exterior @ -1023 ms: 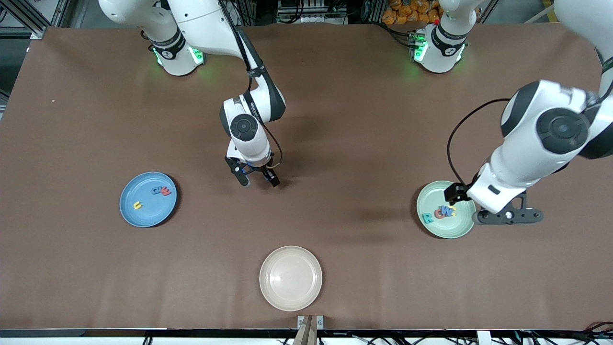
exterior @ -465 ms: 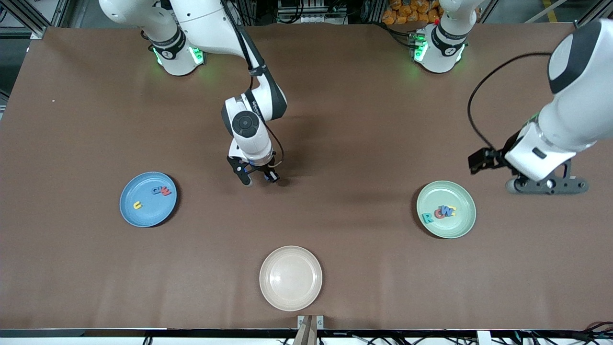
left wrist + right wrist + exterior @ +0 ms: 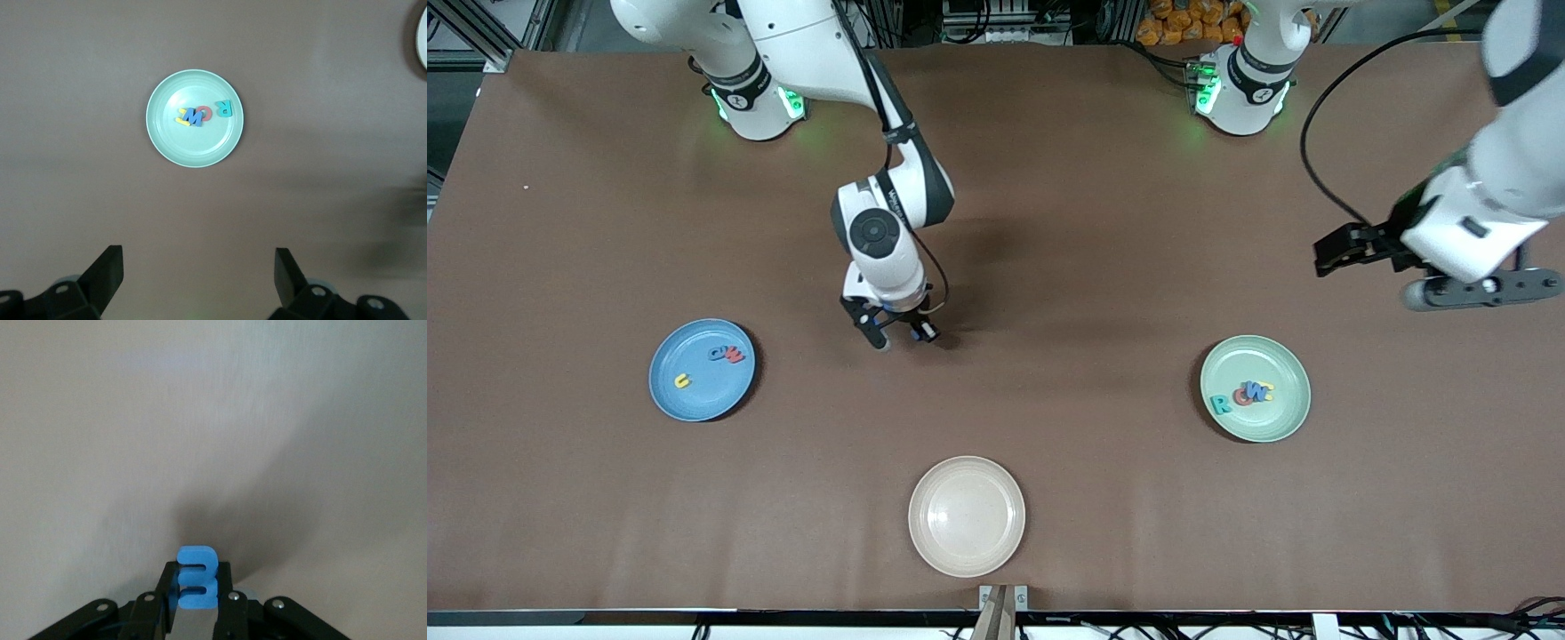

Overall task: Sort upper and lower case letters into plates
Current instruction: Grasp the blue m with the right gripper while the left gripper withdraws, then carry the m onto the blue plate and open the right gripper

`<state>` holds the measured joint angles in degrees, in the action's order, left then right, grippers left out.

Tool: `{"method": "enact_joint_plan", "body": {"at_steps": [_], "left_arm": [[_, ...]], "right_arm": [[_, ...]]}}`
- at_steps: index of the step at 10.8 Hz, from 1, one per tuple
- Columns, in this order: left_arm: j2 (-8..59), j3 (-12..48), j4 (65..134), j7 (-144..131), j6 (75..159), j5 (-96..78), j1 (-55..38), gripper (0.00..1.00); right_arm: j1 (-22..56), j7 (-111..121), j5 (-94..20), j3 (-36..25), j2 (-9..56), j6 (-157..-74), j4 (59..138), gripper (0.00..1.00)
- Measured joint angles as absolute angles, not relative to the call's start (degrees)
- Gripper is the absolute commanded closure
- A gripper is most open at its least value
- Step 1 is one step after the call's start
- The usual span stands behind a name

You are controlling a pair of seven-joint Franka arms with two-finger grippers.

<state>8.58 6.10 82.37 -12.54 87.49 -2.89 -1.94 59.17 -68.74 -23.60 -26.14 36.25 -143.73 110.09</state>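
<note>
Right gripper pinches a blue letter; left gripper hangs wide.

The right gripper [image 3: 903, 336] is clamped on a blue letter [image 3: 197, 585] low over the bare counter [image 3: 1049, 222] mid-table. The left gripper [image 3: 1480, 289], fingers spread and holding nothing, hovers over the counter at the left arm's end. The blue plate [image 3: 671, 400] holds three letters [image 3: 727, 354], the green plate [image 3: 195, 150] a cluster of letters [image 3: 203, 114]. A beige plate [image 3: 967, 516] lies nearest the front camera.
</note>
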Motion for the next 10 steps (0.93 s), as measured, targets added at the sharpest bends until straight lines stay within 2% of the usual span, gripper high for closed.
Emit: {"method": "enact_joint_plan", "body": {"at_steps": [1, 4, 8, 9, 10], "left_arm": [[8.43, 4.32, 82.34, -10.79, 87.43, -3.66, -1.83, 0.00], [6.57, 4.12, 82.35, -10.14, 86.48, -3.75, -2.08, 0.00], [6.16, 4.17, 82.68, -10.14, 86.18, -3.27, -2.22, 0.00], [6.16, 4.33, 82.70, -10.14, 86.18, -2.86, -2.30, 0.00], [6.15, 4.51, 82.70, -10.14, 86.18, -2.30, -2.36, 0.00]], "right_arm": [[59.11, -64.24, -23.60, -29.12, 36.07, -140.67, 109.28, 1.00], [58.04, -47.76, -23.59, -37.62, 35.88, -135.02, 108.48, 1.00], [51.91, -23.79, -23.58, -44.61, 35.86, -126.76, 108.51, 1.00], [49.74, -18.47, -23.58, -45.23, 35.86, -126.15, 108.54, 0.65], [47.38, -13.76, -23.58, -45.34, 35.88, -125.86, 108.56, 0.13]]}}
